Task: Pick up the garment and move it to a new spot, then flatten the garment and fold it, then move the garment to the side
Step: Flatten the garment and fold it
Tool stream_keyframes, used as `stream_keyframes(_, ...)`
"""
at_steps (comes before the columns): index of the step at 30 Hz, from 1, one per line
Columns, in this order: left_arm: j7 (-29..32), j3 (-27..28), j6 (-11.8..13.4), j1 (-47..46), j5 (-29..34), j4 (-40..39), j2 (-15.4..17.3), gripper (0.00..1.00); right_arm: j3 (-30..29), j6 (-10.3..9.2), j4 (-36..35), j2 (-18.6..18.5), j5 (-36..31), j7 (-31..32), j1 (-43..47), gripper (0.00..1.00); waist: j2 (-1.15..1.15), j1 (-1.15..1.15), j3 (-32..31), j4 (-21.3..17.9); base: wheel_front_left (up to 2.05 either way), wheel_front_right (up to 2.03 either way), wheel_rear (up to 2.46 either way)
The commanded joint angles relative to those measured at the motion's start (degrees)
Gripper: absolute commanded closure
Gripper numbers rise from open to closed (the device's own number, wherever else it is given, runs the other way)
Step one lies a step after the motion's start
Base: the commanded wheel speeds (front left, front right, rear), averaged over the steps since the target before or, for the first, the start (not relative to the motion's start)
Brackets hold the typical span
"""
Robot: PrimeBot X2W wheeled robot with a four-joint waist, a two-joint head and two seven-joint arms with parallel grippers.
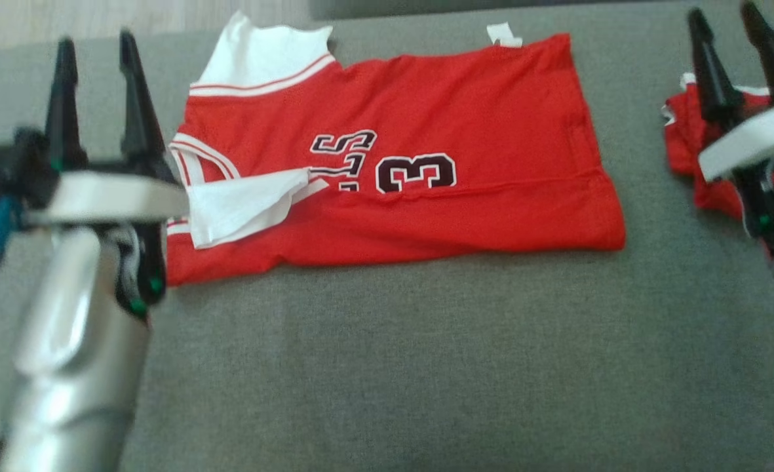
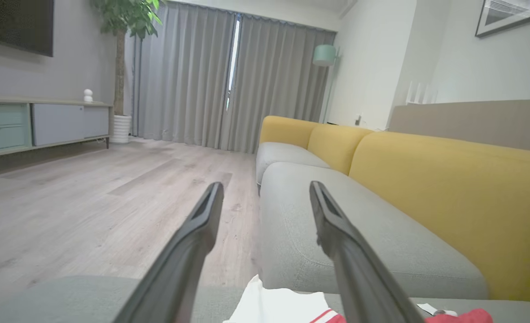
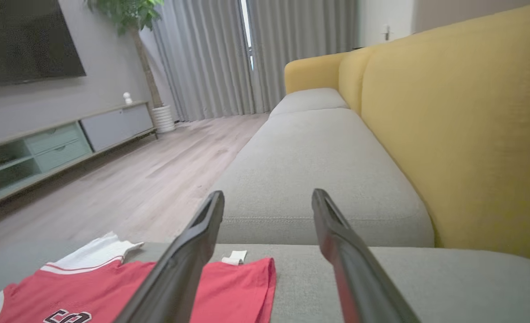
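The garment is a red jersey with white trim and dark lettering. It lies folded lengthwise on the grey sofa seat, with a white sleeve part turned over near its left end. My left gripper hovers just left of the jersey's left edge, open and holding nothing. My right gripper is to the right of the jersey and apart from it, also open and empty. In the left wrist view the open left gripper has the jersey's white corner below it. From the right wrist the open right gripper looks across the jersey.
A second crumpled red cloth lies on the seat at the far right, partly behind my right gripper. The yellow sofa backrest runs along one side. Wooden floor, a low cabinet and a potted plant lie beyond.
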Motion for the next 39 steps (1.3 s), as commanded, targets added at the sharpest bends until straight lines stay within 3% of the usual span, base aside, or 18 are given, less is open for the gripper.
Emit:
stream_keyframes(1, -0.4, 3.2, 0.2, 1.2, 1.1, -3.9, 1.2, 0.00, -2.4, -0.05, -1.5, 0.2, -0.6, -0.7, 3.3, 0.00, 0.00, 0.01, -1.7, 0.0, 0.00, 0.00, 0.00)
stream_keyframes(5, -0.4, 5.3, 1.4, 10.6, 5.6, -11.4, -1.6, 0.00, -13.8, -0.05, -8.1, 3.3, -7.0, -0.8, 11.4, 0.00, 0.00, 0.01, -3.7, 0.1, 0.00, 0.00, 0.00)
stream_keyframes(9, -0.4, 6.8, 1.7, 18.3, 7.9, -13.9, -4.7, 0.00, -22.8, -0.05, -14.6, 8.6, -15.0, -0.8, 21.7, 0.00, 0.00, 0.01, -5.5, 0.3, 0.00, 0.00, 0.00)
stream_keyframes(16, -0.4, 9.2, 0.5, 26.0, 11.1, -12.5, -8.9, 0.00, -29.9, -0.05, -21.9, 17.5, -25.3, -0.6, 33.4, 0.00, 0.00, 0.01, -6.4, 0.2, 0.00, 0.00, 0.00)
stream_keyframes(21, -0.5, 10.0, -0.2, 25.2, 12.6, -9.3, -9.4, 0.00, -31.2, -0.05, -25.4, 19.5, -27.5, 0.9, 34.4, 0.00, 0.00, 0.01, -5.1, -0.2, 0.00, 0.00, 0.00)
stream_keyframes(26, 1.9, 9.6, 0.0, 21.9, 13.0, -0.7, -8.7, 0.00, -31.7, -0.05, -27.9, 19.9, -28.6, 2.5, 34.1, 0.00, 0.00, 0.01, -3.3, -0.7, 0.00, 0.00, 0.00)
stream_keyframes(36, 9.8, 10.5, 5.3, 13.8, 14.4, 15.5, -5.9, 0.00, -31.2, -0.05, -31.2, 20.0, -29.2, 4.1, 32.5, 0.00, 0.00, 0.01, 0.5, -2.4, 0.00, 0.00, 0.00)
stream_keyframes(39, 12.1, 9.8, 4.7, 12.7, 14.4, 18.8, -5.3, 0.00, -30.8, -0.05, -31.7, 20.0, -29.1, 4.3, 32.2, 0.00, 0.00, 0.01, 1.1, -2.9, 0.00, 0.00, 0.00)
